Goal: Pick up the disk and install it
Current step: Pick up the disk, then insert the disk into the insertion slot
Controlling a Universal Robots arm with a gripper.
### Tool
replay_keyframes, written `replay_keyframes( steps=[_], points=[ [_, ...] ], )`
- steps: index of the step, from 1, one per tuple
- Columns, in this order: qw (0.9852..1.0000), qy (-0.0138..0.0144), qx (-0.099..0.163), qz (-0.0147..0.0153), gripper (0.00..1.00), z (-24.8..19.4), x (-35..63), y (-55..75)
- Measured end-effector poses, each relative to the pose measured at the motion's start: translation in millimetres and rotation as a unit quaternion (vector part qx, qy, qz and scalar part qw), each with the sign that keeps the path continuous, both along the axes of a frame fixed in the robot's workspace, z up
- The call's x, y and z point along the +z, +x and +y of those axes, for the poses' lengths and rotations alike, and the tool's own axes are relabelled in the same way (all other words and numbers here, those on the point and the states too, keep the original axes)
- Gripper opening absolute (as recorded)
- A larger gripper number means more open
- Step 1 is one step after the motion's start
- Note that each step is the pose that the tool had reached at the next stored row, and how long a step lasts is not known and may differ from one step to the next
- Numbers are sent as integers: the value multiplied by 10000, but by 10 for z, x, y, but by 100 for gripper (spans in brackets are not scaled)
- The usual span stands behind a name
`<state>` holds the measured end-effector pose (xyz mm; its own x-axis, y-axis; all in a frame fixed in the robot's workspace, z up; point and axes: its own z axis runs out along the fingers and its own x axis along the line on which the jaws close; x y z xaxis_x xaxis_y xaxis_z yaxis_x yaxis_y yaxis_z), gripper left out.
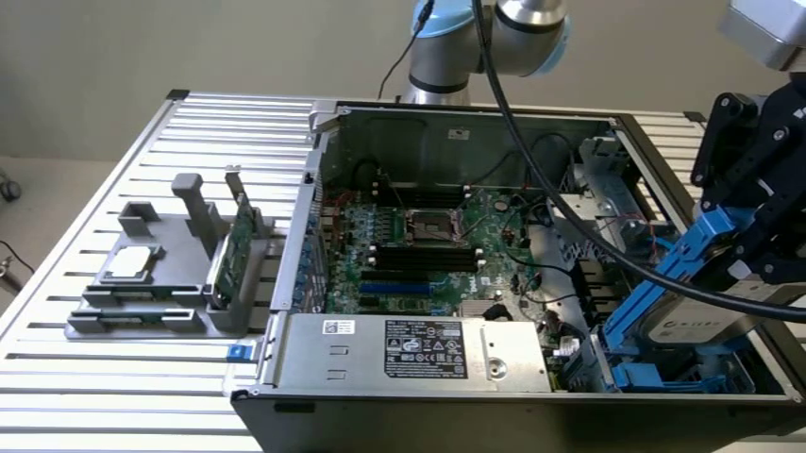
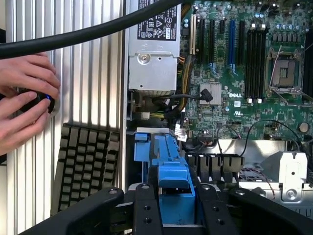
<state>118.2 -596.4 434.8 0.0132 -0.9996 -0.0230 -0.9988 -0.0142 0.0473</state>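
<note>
Your gripper (image 1: 760, 247) runs off the exterior view's right edge, and a black cable (image 1: 508, 104) crosses the disk (image 1: 682, 330), hiding part.

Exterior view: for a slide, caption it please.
Gripper holds the blue-framed disk tilted at the drive bay of an open computer case.

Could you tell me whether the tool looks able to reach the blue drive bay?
Probably yes: the tool holds the disk tilted just above the blue drive bay, the case lies open, nothing shows between them, though a black cable hangs close.
</note>
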Motion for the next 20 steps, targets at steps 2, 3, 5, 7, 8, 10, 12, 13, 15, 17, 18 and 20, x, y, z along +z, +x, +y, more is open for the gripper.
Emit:
replay_keyframes(
  steps=[2, 3, 5, 7, 8, 10, 12, 13, 15, 17, 18, 20],
  points=[
    [10000, 0, -3, 0, 33, 0, -12, 0],
    [10000, 0, -5, 0, 33, 0, -18, 0],
    [10000, 0, -8, 0, 33, 1, -32, 0],
    [10000, 0, -10, 0, 33, 2, -46, 0],
    [10000, 1, -11, 0, 33, 3, -52, 0],
    [10000, 1, -14, 0, 33, 5, -64, 0],
    [10000, 0, -18, 0, 33, 9, -72, 0],
    [10000, 1, -19, 0, 33, 11, -76, 0],
    [10000, 1, -22, 0, 33, 13, -82, 1],
    [10000, -1, -23, 0, 33, 14, -88, 3],
    [10000, -1, -24, 0, 33, 15, -90, 5],
    [10000, 0, -26, 0, 33, 16, -96, 7]
  ],
)
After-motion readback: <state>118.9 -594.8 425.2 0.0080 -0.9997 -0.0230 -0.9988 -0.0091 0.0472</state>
